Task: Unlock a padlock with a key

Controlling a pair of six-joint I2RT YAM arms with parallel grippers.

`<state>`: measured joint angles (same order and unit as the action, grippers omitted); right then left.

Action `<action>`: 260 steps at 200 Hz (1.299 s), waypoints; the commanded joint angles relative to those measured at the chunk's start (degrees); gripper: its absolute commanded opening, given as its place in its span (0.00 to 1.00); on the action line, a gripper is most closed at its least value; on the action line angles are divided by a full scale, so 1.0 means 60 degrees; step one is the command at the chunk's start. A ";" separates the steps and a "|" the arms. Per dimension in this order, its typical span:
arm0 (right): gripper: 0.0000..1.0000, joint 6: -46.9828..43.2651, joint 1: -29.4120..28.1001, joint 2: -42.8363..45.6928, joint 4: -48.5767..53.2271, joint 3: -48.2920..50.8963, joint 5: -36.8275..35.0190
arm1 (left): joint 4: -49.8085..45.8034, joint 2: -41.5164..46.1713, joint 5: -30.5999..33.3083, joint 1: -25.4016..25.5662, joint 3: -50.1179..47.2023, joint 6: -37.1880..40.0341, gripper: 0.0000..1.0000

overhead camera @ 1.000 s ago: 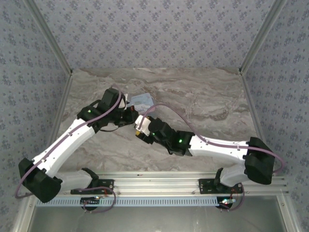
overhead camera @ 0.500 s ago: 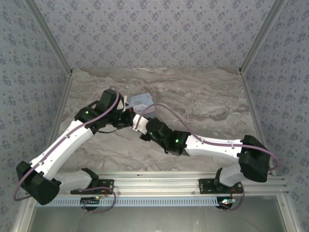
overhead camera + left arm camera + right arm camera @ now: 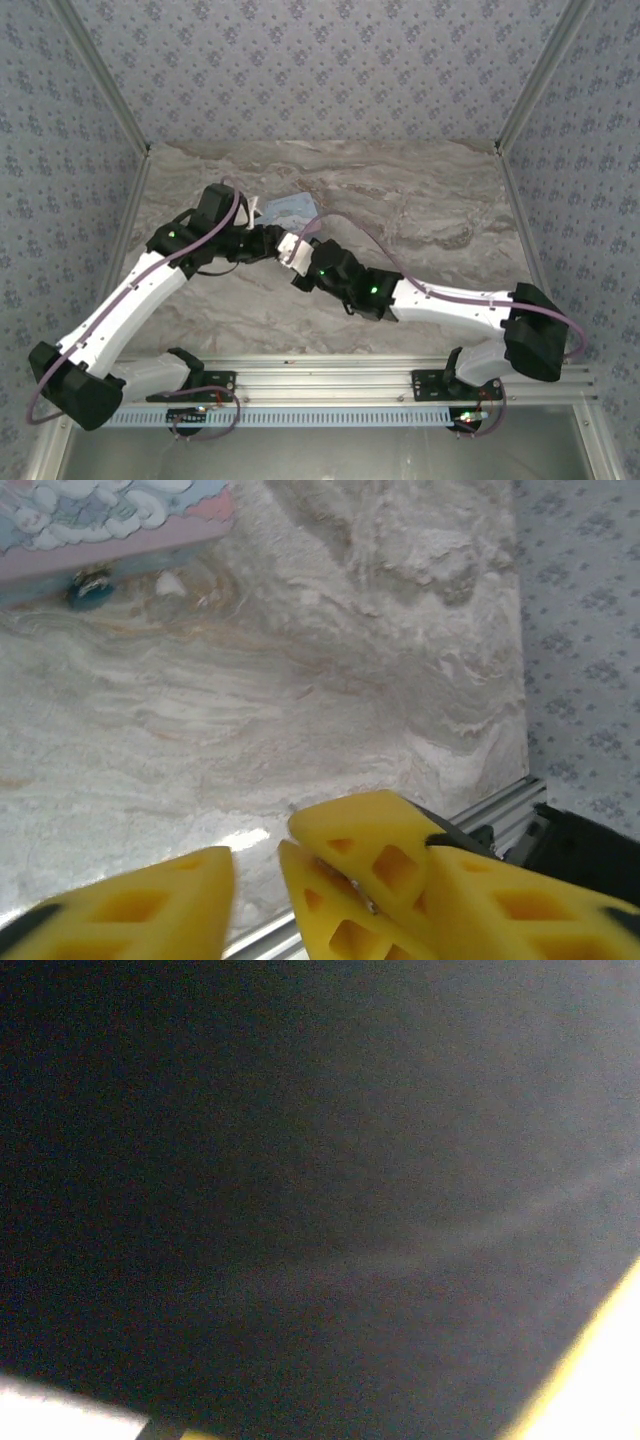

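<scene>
On the veined marble bench [image 3: 330, 680], the tiny dark-blue padlock [image 3: 88, 588] touches the pale-blue tin [image 3: 110, 525], well beyond the fingers. The left gripper [image 3: 255, 885] has yellow, ribbed fingers [image 3: 150, 905] standing apart; the right gripper [image 3: 290, 248] has its fingers pressed together.

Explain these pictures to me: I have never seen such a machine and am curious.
These are two white robot arms bolted to the near edge of a marble-patterned table. The wide picture looks down from above and behind them; the other two come from cameras on the wrists. The left gripper and right gripper meet mid-table. The left wrist picture shows yellow fingers at the bottom, the left gripper open, and beyond them a pale-blue rectangular tin with a cartoon lid with a tiny dark-blue padlock beside it. The right wrist picture is too dark to read. The right gripper is shut; whether it holds anything I cannot tell.
</scene>
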<state>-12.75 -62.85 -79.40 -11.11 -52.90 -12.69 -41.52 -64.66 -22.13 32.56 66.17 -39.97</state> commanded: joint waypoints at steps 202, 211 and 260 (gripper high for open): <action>0.00 0.4923 0.2887 0.2432 -0.0122 0.0719 0.9100 | 0.8190 0.1434 -0.5782 -0.0353 -0.3093 0.2298 0.48; 0.00 0.4905 0.2894 0.2429 -0.0084 0.0676 0.9130 | 0.8115 0.1376 -0.5807 -0.0307 -0.3090 0.2366 0.47; 0.00 0.4806 0.2887 0.2483 0.0138 0.0585 0.9146 | 0.8047 0.0992 -0.6031 -0.0100 -0.3042 0.2464 0.36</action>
<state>17.10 -45.82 -65.98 -11.53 -47.20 40.82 5.39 -58.11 -56.23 31.27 47.44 -26.74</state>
